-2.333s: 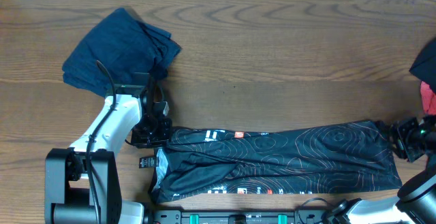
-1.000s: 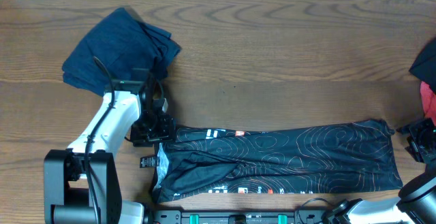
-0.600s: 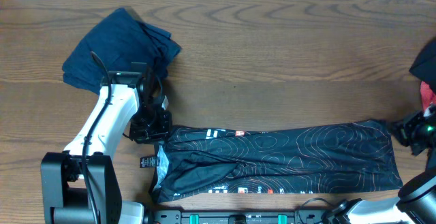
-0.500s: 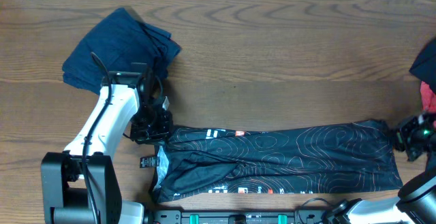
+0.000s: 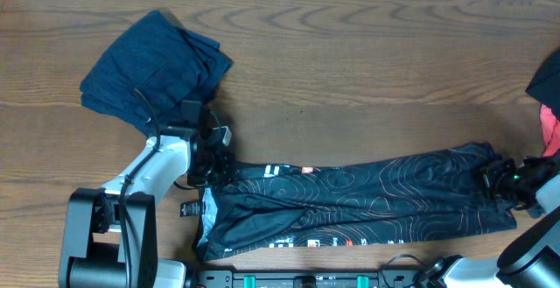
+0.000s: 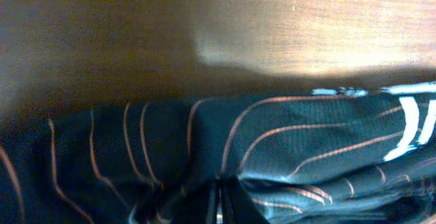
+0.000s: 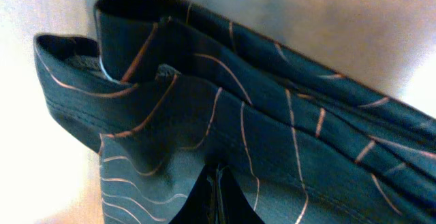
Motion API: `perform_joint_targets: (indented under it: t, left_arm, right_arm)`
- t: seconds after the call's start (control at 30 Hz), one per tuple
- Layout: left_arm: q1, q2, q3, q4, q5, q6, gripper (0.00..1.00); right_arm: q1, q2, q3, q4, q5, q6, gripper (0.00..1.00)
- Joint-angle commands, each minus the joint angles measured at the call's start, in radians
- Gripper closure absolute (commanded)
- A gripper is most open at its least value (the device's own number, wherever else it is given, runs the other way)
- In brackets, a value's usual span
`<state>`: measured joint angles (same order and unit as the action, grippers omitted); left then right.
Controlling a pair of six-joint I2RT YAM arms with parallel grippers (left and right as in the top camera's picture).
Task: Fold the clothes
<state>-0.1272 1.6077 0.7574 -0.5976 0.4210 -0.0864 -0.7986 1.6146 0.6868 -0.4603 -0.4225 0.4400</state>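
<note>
Brown wood-grain counter (image 5: 367,69) fills the overhead view. The black jersey (image 5: 359,205) with orange contour lines lies along its near edge as a long, narrow band, already doubled lengthwise. A dark blue garment (image 5: 153,60) sits close to the jersey, just past its far edge at the left end. The left claw (image 5: 217,167) is on the jersey's far left corner, and the right claw (image 5: 495,181) is on its right end, where the cloth bunches.

From the left wrist, the jersey fills the lower frame and puckers to a crease where the fingertips meet, so this claw looks pinched on the fabric.

From the right wrist, stacked hems curl above the tips, which also look clamped on the jersey.

Both ends seem gripped. Next, both claws should open and let go of the jersey, with the layers kept together.
</note>
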Motion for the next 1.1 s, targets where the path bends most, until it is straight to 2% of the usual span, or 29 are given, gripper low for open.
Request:
perform_joint_targets:
  t: [0.0, 0.27, 0.5, 0.6, 0.67, 0.8, 0.87, 1.07]
  left_arm:
    - [-0.002, -0.003, -0.027, 0.088, 0.005, -0.012, 0.94]
    - [-0.002, 0.0, -0.013, 0.402, 0.006, -0.061, 0.94]
    - [-0.001, 0.0, 0.071, 0.468, 0.006, -0.092, 0.94]
    - [-0.002, -0.001, 0.124, 0.366, 0.018, -0.111, 0.94]
    - [-0.002, -0.002, 0.166, 0.221, 0.025, -0.11, 0.93]
    - [-0.002, -0.008, 0.233, -0.075, 0.025, -0.074, 0.85]
    - [-0.002, -0.018, 0.251, -0.157, 0.025, -0.045, 0.83]
    - [-0.002, -0.135, 0.278, -0.32, 0.008, 0.007, 0.67]
  right_arm:
    - [0.032, 0.072, -0.1, 0.053, 0.177, 0.145, 0.99]
    - [0.035, 0.072, -0.1, 0.192, 0.064, 0.201, 0.99]
    - [0.062, 0.072, -0.1, 0.267, -0.005, 0.244, 0.99]
    - [0.065, 0.072, -0.099, 0.278, -0.056, 0.243, 0.94]
    - [0.064, 0.072, -0.097, 0.278, -0.081, 0.231, 0.88]
    - [0.064, 0.072, -0.076, 0.272, -0.161, 0.158, 0.75]
    - [0.059, 0.062, -0.051, 0.247, -0.192, 0.133, 0.7]
    - [0.031, -0.039, 0.042, 0.065, -0.18, 0.112, 0.63]
